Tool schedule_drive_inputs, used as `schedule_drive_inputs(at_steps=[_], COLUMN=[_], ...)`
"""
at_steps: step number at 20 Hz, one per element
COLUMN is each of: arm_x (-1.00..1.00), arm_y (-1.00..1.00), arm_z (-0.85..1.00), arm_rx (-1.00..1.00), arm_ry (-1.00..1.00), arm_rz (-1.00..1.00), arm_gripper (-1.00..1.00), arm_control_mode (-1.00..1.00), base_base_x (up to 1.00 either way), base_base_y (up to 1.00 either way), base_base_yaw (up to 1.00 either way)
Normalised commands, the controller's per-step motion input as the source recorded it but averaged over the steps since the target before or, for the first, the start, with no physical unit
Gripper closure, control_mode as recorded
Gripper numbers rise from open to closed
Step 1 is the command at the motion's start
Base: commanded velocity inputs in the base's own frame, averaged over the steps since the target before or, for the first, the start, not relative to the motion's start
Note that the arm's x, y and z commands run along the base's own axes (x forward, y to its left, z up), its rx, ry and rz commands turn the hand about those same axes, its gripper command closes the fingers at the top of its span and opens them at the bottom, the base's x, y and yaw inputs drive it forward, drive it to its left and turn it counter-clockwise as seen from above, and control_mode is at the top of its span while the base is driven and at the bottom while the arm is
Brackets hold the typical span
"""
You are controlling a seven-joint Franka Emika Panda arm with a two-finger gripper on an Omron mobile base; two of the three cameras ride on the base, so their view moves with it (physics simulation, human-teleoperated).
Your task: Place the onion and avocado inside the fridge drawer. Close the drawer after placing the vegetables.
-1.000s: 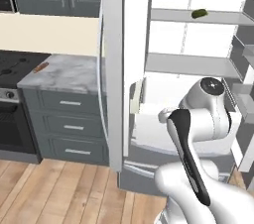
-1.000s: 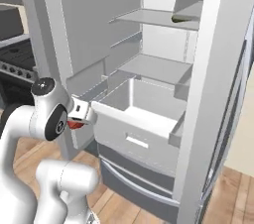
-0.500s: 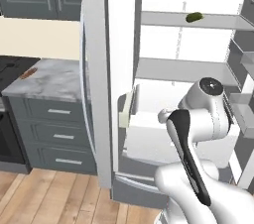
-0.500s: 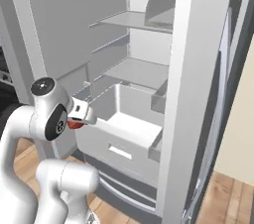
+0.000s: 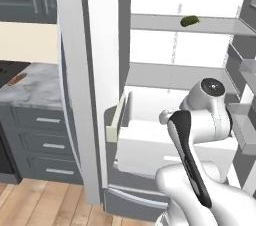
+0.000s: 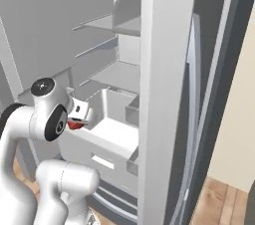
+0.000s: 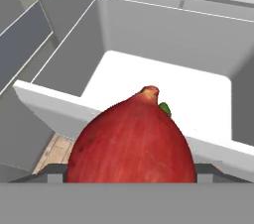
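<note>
red and glossy, the onion (image 7: 131, 141) is seen large at the bottom of the hand view, held between the jaws of the gripper (image 6: 78, 120) — the jaws are set fairly wide and closed against its sides. in the right base view the onion (image 6: 74, 125) shows as a small red patch just under the white hand, at the near front wall of the fridge drawer (image 6: 107, 139). the fridge drawer (image 7: 163, 84) is pulled out and lies directly ahead of and below the jaws; its white floor is seen beyond the onion's pointed tip, and its front edge crosses just behind the held onion. a small bit of green (image 7: 165, 109) is glimpsed just past the onion's tip, over the drawer's floor; what it is cannot be told, since most of it is hidden by the onion. in the left base view the drawer (image 5: 150, 142) is seen standing open with a door bin's pale cream edge to the left, and the hand is hidden behind the arm's own body. a green pickle-like item (image 5: 190, 20) lies on the upper fridge shelf, well above the jaws — a brown loaf (image 5: 16, 79) rests on the marble counter (image 5: 35, 87), well off to the left.
</note>
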Motion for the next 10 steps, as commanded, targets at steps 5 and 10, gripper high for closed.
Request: schedule_drive_inputs(at_steps=[5,10], arm_x=[0.00,0.00], arm_y=[0.00,0.00], arm_z=[0.00,0.00], arm_rx=[0.00,0.00], arm_ry=[0.00,0.00], arm_rz=[0.00,0.00], arm_gripper=[1.00,1.00], arm_control_mode=[1.00,1.00], base_base_x=[0.16,0.21], base_base_y=[-0.55,-0.10], base_base_yaw=[0.00,0.00])
